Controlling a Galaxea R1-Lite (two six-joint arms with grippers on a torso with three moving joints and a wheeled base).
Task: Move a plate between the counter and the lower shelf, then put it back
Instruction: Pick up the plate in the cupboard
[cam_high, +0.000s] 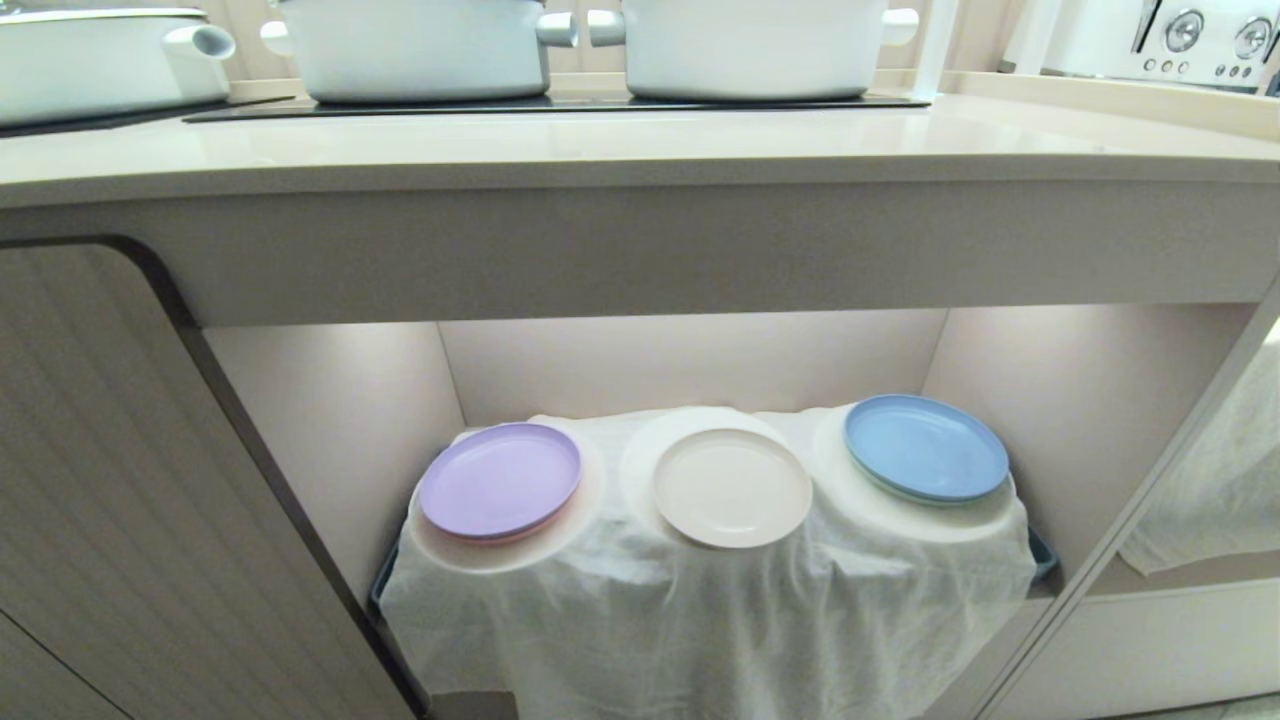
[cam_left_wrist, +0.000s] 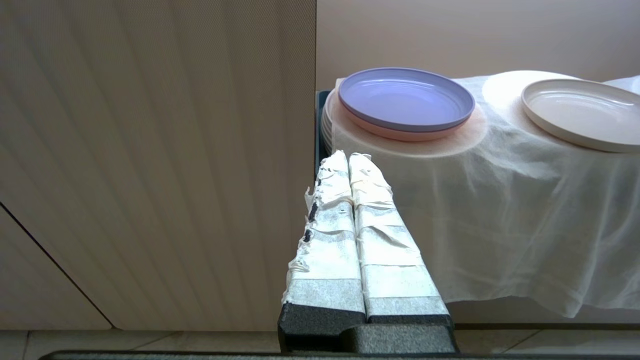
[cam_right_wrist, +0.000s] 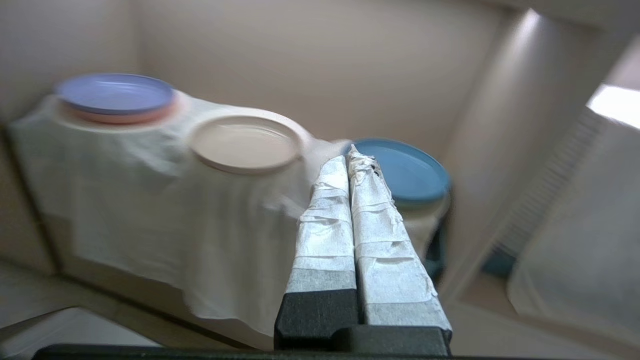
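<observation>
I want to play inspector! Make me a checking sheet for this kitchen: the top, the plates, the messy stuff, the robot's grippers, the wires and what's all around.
Surface: the counter carries three white pots at the back; its front part is bare.
Job's things: the plate, cream, sits in the lower shelf on the middle pad of the white cloth.
Clutter: lilac plate to its left, blue plate to its right.
Grippers: left gripper shut, empty, by the ribbed cabinet door; right gripper shut, empty, facing the shelf.
Cables: nothing seen.
Surroundings: appliance with dials at far right.
</observation>
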